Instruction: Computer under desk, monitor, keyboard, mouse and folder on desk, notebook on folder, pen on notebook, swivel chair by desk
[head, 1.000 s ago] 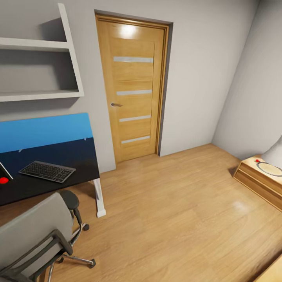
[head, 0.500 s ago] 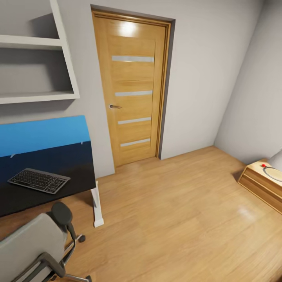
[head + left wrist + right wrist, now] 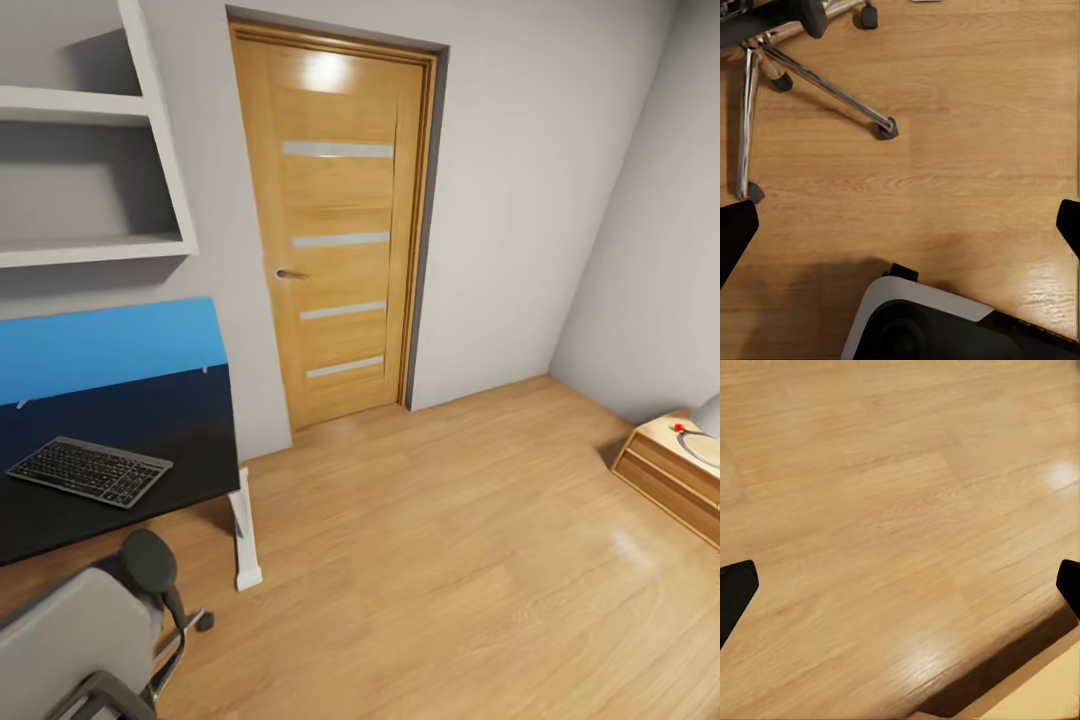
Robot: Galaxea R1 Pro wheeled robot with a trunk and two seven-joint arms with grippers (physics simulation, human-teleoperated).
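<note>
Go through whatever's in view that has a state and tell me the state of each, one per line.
door: closed
keyboard: flat on the desk
swivel chair: upright by the desk
left gripper: open, empty
right gripper: open, empty
wall shelves: bare

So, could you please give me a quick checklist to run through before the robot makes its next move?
1. Keyboard on the desk: ok.
2. Chair next to the desk: ok, roughly.
3. Monitor, mouse and folder placed: cannot tell.
4. Left gripper open and empty: ok.
5. Right gripper open and empty: ok.
6. Floor towards the door free of obstacles: ok.
</note>
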